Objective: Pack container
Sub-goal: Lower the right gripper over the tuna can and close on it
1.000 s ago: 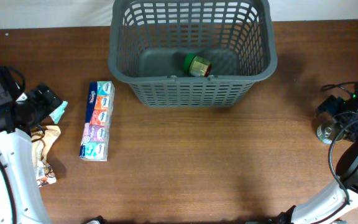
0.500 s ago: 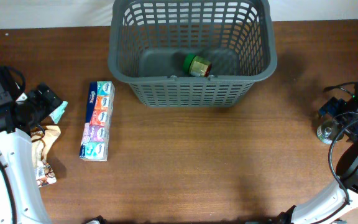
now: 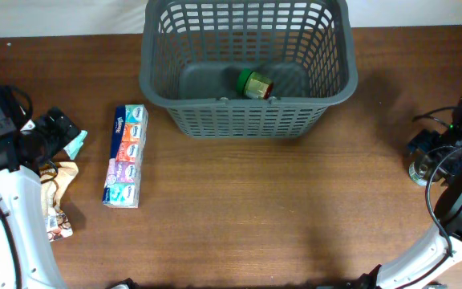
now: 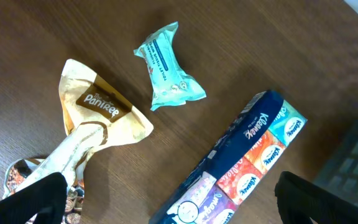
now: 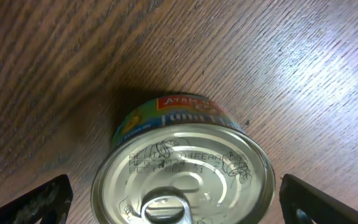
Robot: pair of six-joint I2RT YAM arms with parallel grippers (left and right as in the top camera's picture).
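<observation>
One small green-and-gold tin (image 3: pixel 255 83) inside dark grey slotted plastic basket (image 3: pixel 239 120), left fingers (image 4: pixel 36 198) released, right fingers (image 5: pixel 39 200) released over silver pull-tab can (image 5: pixel 182 168)

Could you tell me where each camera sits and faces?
Overhead: above table, looking down at container, tissue pack; left arm, right arm show.
Left wrist: on left arm, looking down at tissue pack; left end effector shows.
Right wrist: on right arm, looking down at can; right end effector shows.
Overhead, left wrist share tissue pack.

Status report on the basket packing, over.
Both open, empty: left gripper near tissue pack, right gripper over tuna can. One small green jar in container. Nothing blocking.
</observation>
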